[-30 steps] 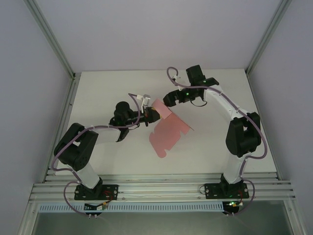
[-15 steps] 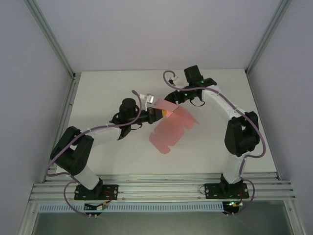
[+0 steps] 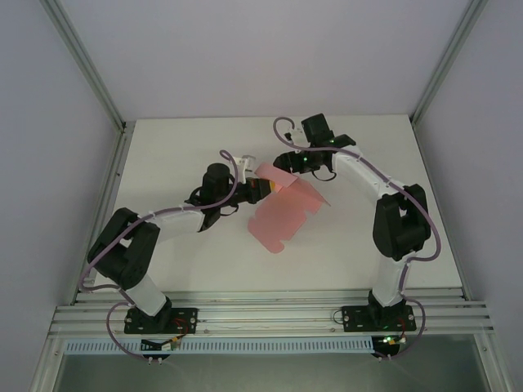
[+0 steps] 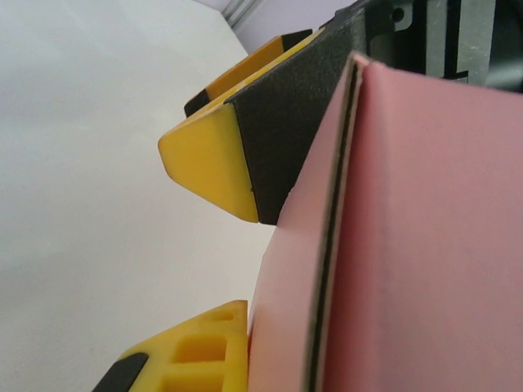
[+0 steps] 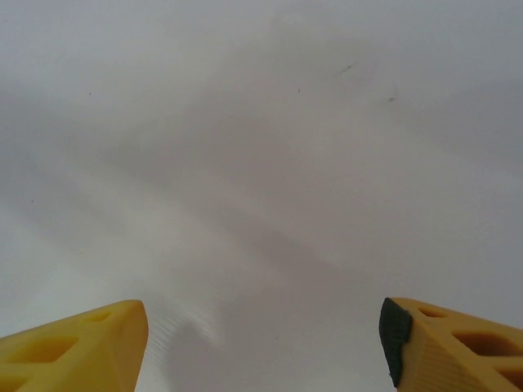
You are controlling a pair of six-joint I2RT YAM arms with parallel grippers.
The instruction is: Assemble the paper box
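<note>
Centre of the white bench (image 3: pixel 176 151), the pink paper box (image 3: pixel 282 219) lies partly folded, its far flap lifted off the surface. The left pincer (image 3: pixel 267 189) has pushed in toward that flap since a second ago. In its wrist view, the left pincer (image 4: pixel 233 261) is narrowed around a doubled edge of the card (image 4: pixel 425 245), though whether it truly pinches cannot be told. The right pincer (image 3: pixel 284 161), now shifted slightly left, hovers just beyond the flap. Its wrist view shows the pincer (image 5: pixel 261 327) spread wide over bare bench (image 5: pixel 261 163).
</note>
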